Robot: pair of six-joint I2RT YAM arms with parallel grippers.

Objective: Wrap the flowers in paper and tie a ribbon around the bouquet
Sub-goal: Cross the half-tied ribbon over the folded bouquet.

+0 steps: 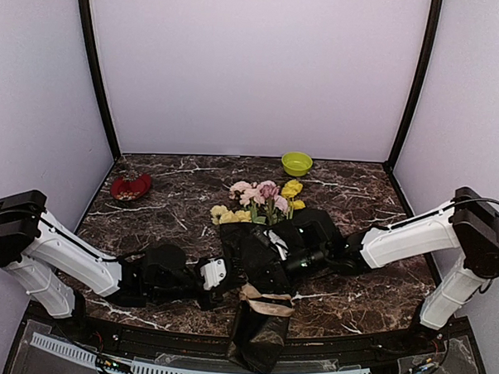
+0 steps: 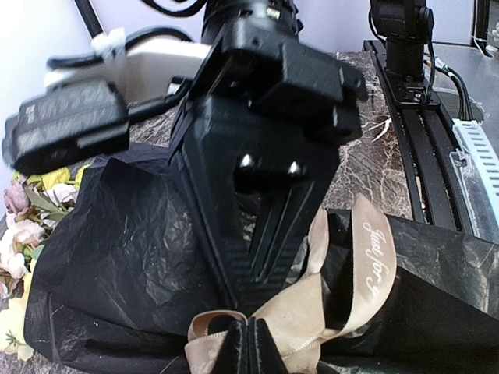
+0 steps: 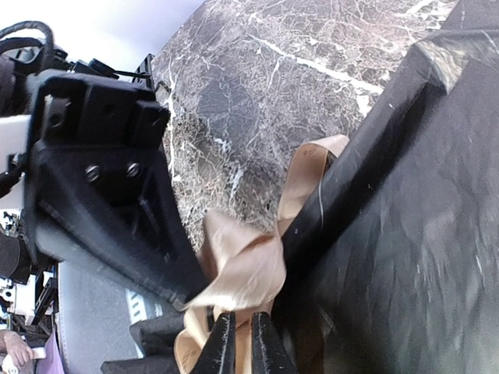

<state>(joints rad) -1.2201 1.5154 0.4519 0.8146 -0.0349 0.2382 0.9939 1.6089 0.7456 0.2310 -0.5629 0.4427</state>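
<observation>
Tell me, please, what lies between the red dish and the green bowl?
Only bare marbled tabletop, as the top view shows; the flowers sit just on the near side of the stretch from red dish to green bowl.

Left arm (image 1: 72, 258) reaches low from left, right arm (image 1: 405, 237) low from right, tips meeting near centre. Left gripper (image 2: 243, 352) pinched shut on ribbon (image 2: 366, 265). Right gripper (image 3: 242, 347) fingers nearly together, grip unclear.

On my screen the paper (image 1: 251, 249) is glossy black and crinkled. I see the ribbon (image 2: 374, 257) beige-tan with white script lettering, the flowers (image 1: 262, 194) pale pink and yellow on green stems, the table (image 1: 183, 201) dark marble veined white, the bowl (image 1: 297, 163) lime green.
</observation>
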